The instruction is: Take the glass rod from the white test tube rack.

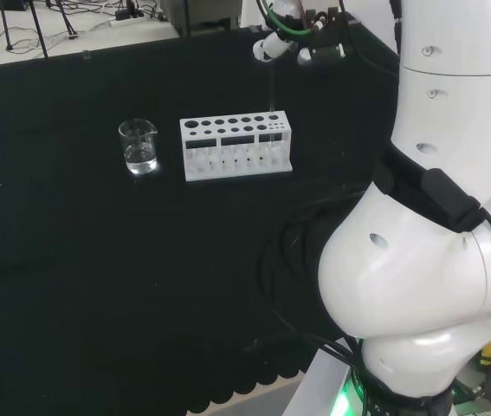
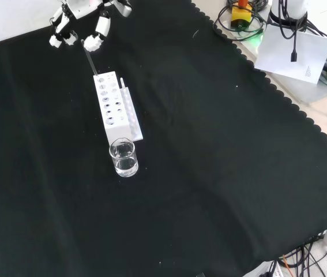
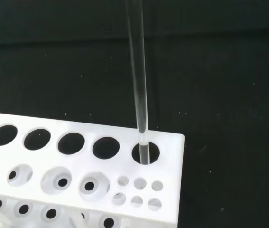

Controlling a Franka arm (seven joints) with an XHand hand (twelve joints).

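Black cloth covers the bench. Head view: white test tube rack (image 1: 236, 146) sits mid-cloth w/ a clear beaker (image 1: 138, 146) just to its left, apart from it. The hand (image 1: 301, 39) hangs above the rack's right end, fingertips curled in; the glass rod (image 1: 271, 91) is a faint thin line running from them down to the rack's right-end hole. Big white arm links fill the view's right. Front view: rack (image 2: 116, 107) runs lengthwise away from the camera, beaker (image 2: 123, 157) at its near end. The hand (image 2: 82, 20) is at the top, fingers still open around the rod's (image 2: 90, 60) upper end; rod slants down into the far end hole. Wrist view: rod (image 3: 138, 76) stands nearly upright, lower tip still inside the corner hole of the rack (image 3: 172, 190), other big holes in that row empty.
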